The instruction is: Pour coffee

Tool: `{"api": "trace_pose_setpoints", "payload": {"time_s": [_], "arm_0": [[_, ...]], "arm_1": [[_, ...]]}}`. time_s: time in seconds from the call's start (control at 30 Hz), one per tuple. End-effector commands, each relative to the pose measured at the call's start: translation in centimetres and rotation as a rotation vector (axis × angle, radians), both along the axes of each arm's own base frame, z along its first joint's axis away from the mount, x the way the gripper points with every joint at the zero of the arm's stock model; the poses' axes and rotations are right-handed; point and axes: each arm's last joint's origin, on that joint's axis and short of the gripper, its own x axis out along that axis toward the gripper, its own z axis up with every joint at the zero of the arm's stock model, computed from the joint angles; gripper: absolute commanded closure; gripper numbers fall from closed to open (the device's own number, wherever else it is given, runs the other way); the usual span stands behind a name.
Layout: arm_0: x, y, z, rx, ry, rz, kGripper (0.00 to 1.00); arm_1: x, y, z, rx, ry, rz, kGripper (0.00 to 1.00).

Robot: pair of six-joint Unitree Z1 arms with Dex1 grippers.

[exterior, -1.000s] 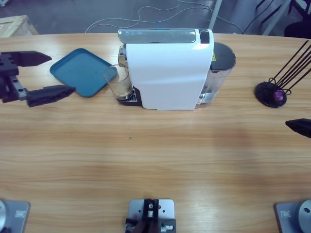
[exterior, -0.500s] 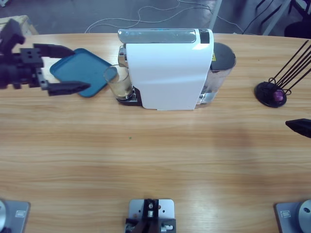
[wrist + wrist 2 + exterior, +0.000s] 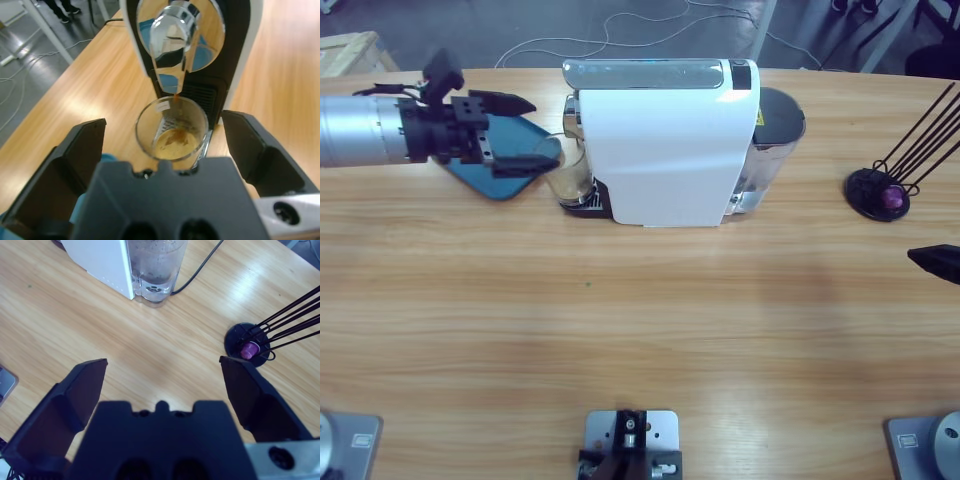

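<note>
One white coffee machine (image 3: 665, 150), one blue tray (image 3: 480, 160) and one glass (image 3: 172, 129) holding the coffee (image 3: 173, 143) sit just ahead of the gaping left claw (image 3: 165, 135), while the right claw (image 3: 162, 375) also hangs open; no writing readable.

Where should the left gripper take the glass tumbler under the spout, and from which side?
Probably around the glass tumbler's upright wall, below the rim. Come in level from the blue tray side: the coffee machine blocks the far side and its spout hangs overhead. The left gripper is open, already facing it.
</note>
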Motion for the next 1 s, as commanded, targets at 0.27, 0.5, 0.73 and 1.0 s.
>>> {"api": "trace_pose_setpoints", "payload": {"time_s": [0.27,0.5,0.73,1.0], "arm_0": [[1.4,-0.6,-2.9,-0.025,0.099,-0.048,0.004],[1.9,-0.5,-3.6,-0.026,0.126,-0.026,0.004],[2.1,-0.6,-4.2,-0.031,0.132,-0.031,0.004],[2.4,-0.9,-4.1,-0.044,0.107,-0.036,0.004]], "arm_1": [[-0.2,-0.3,-0.9,-0.036,0.008,0.006,0.000],[-0.3,-0.3,-1.0,-0.035,0.009,0.007,0.000],[-0.3,-0.3,-0.9,-0.035,0.008,0.007,0.000],[-0.1,-0.1,-1.0,-0.041,0.014,0.007,0.000]]}}
